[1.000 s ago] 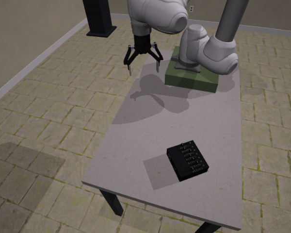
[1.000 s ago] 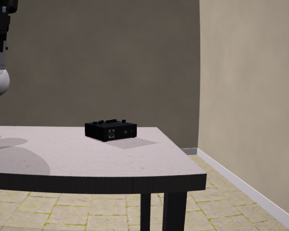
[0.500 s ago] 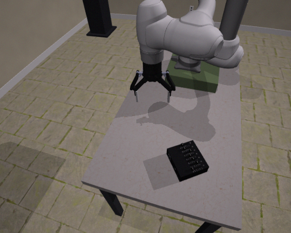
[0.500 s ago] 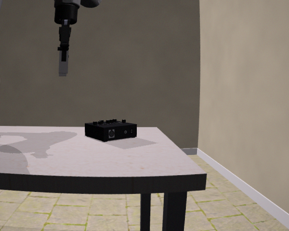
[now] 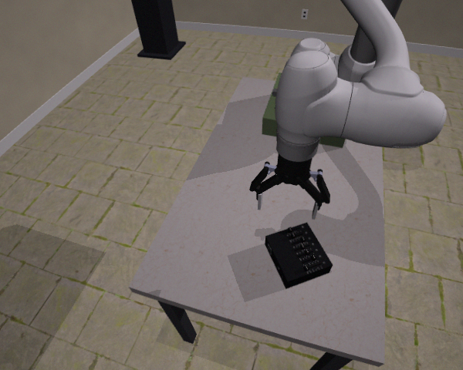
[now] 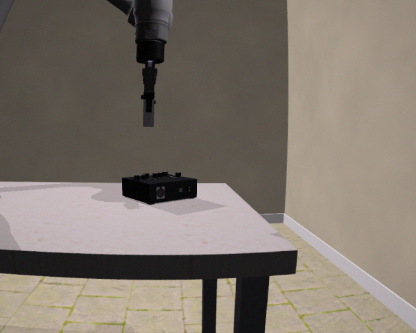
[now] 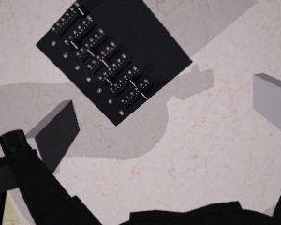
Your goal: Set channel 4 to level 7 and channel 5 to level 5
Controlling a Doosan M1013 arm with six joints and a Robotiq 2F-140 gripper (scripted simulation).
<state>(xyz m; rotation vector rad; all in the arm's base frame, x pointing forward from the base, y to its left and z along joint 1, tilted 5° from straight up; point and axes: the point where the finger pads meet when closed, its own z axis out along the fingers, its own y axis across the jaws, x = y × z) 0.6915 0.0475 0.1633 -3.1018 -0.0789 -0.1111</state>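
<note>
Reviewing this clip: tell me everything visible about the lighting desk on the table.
The lighting desk is a small, low, matte black box lying flat on the pale table, turned at an angle to the table's edges, toward the end away from the arm's green base. Its top carries a row of parallel faders with pale-marked caps at differing positions. One side wall shows a round socket and smaller fittings. Nothing touches it but the table; the open gripper hangs well above it.

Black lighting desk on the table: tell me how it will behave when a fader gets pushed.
The black box-shaped lighting desk is low and flat, so it probably won't tip. It sits loose on the smooth grey table top, so it might slide. The open gripper hangs above it.
</note>
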